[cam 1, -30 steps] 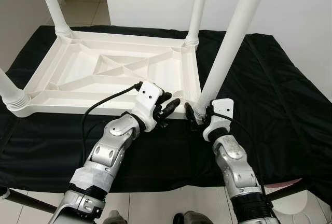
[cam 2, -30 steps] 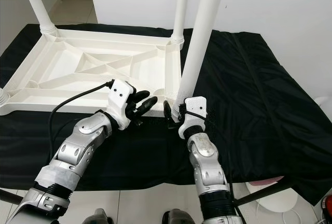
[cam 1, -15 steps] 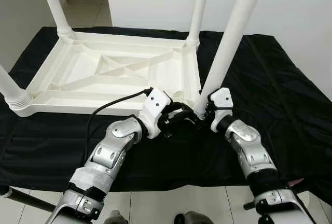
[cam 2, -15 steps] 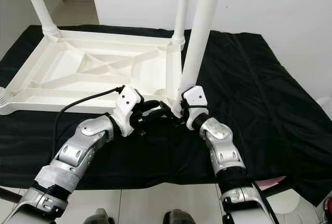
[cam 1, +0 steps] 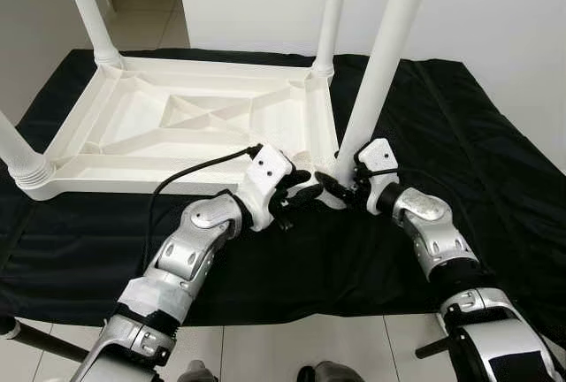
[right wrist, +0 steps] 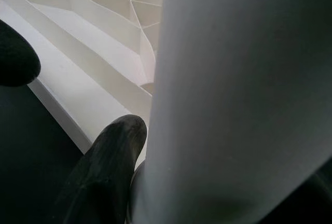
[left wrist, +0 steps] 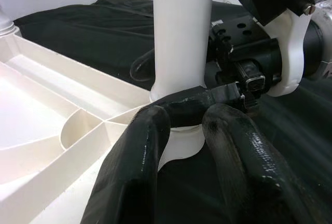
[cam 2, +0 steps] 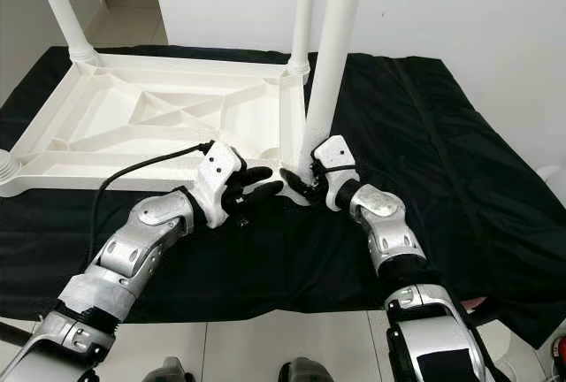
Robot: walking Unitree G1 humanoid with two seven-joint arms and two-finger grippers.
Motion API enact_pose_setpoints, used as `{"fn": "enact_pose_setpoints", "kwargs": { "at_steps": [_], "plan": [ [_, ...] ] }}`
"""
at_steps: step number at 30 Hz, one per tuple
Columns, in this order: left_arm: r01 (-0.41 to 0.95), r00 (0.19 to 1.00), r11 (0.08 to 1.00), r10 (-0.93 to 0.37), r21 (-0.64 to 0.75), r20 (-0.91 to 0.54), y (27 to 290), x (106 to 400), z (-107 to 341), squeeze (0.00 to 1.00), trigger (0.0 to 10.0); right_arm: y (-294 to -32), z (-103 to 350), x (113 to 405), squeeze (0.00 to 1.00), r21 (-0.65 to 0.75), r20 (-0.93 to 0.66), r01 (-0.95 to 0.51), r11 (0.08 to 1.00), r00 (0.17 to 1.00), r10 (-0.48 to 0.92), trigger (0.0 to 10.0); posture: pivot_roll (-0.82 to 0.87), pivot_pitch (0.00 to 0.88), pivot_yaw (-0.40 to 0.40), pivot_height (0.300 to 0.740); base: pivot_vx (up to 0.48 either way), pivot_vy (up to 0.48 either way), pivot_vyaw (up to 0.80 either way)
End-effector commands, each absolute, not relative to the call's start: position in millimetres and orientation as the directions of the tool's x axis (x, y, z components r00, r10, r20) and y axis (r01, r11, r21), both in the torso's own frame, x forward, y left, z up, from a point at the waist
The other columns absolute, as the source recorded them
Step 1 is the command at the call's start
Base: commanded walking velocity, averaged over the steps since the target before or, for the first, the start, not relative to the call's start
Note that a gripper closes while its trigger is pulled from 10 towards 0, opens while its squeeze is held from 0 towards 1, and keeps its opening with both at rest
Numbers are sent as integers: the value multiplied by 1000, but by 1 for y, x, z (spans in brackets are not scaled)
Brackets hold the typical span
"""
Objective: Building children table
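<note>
The white children's table top [cam 1: 133, 165] lies upside down on a black cloth, with legs standing up from its corners. My right gripper [cam 1: 338, 186] is shut on the base of the near right leg [cam 1: 380, 64], where that leg meets the corner socket. In the right wrist view the leg [right wrist: 238, 94] presses against one of my fingers [right wrist: 104, 167]. My left gripper [cam 1: 305, 184] is open just left of that corner, its fingertips almost touching the right gripper. The left wrist view shows the left fingers [left wrist: 140, 172] spread before the leg's foot [left wrist: 181, 32].
The black cloth [cam 1: 495, 161] covers the work surface to its edges, with bare cloth right of the table top. The other legs stand at the far left [cam 1: 84, 6], far right [cam 1: 332, 11] and near left [cam 1: 18, 156]. A black cable [cam 1: 186, 174] runs to my left wrist.
My right forearm has swung out to the right, turning the gripper around the leg's base. The left gripper has moved right, up to that corner.
</note>
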State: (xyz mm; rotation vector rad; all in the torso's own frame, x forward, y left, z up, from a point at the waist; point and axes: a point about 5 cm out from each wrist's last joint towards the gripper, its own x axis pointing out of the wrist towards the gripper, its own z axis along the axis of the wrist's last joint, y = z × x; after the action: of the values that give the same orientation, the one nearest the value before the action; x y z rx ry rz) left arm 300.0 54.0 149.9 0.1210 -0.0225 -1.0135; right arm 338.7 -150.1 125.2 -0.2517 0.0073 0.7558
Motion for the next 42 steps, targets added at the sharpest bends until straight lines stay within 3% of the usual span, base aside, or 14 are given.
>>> {"fn": "enact_pose_setpoints", "kwargs": {
  "at_steps": [1, 6, 7, 19, 31, 36, 37, 42],
  "plan": [
    [856, 512, 505, -859, 111, -35, 55, 303, 151, 0, 10000, -145, 108, 330, 0, -152, -134, -711, 687, 703, 698, 0, 41, 0, -11, 740, 0, 0, 0],
    [853, 515, 509, -857, 115, -32, 55, 305, 152, 0, 10000, -143, 108, 328, 0, -143, -104, -681, 719, 732, 673, 0, 32, 0, -19, 740, 0, 0, 0],
    [851, 518, 512, -855, 114, -29, 55, 305, 152, 0, 10000, -141, 107, 328, 0, -141, -84, -625, 768, 780, 620, 10000, 32, 0, -19, 740, 0, 0, 0],
    [843, 532, 528, -846, 107, -21, 54, 305, 150, 0, 10000, -119, 117, 322, 0, -105, 39, -441, 892, 894, 446, 10000, 15, 0, -14, 740, 0, 0, 0],
    [824, 561, 559, -828, 89, 2, 53, 305, 149, 0, 10000, -106, 121, 313, 0, -32, 54, -162, 986, 985, 164, 10000, 21, 0, -39, 740, 0, 0, 0],
    [822, 565, 563, -825, 86, 7, 52, 305, 149, 0, 10000, -99, 121, 311, 0, -22, 54, -192, 981, 980, 193, 10000, 20, 0, -42, 740, 0, 0, 0],
    [822, 564, 563, -825, 82, 11, 52, 305, 150, 0, 10000, -102, 125, 310, 1000, -4, 77, -203, 979, 976, 203, 10000, 15, 0, -45, 740, 0, 0, 0],
    [825, 559, 558, -829, 86, 12, 54, 303, 149, 0, 10000, -114, 134, 308, 1000, 5, 125, -235, 972, 965, 232, 10000, 13, 0, -55, 740, 0, 0, 0]
  ]
}}
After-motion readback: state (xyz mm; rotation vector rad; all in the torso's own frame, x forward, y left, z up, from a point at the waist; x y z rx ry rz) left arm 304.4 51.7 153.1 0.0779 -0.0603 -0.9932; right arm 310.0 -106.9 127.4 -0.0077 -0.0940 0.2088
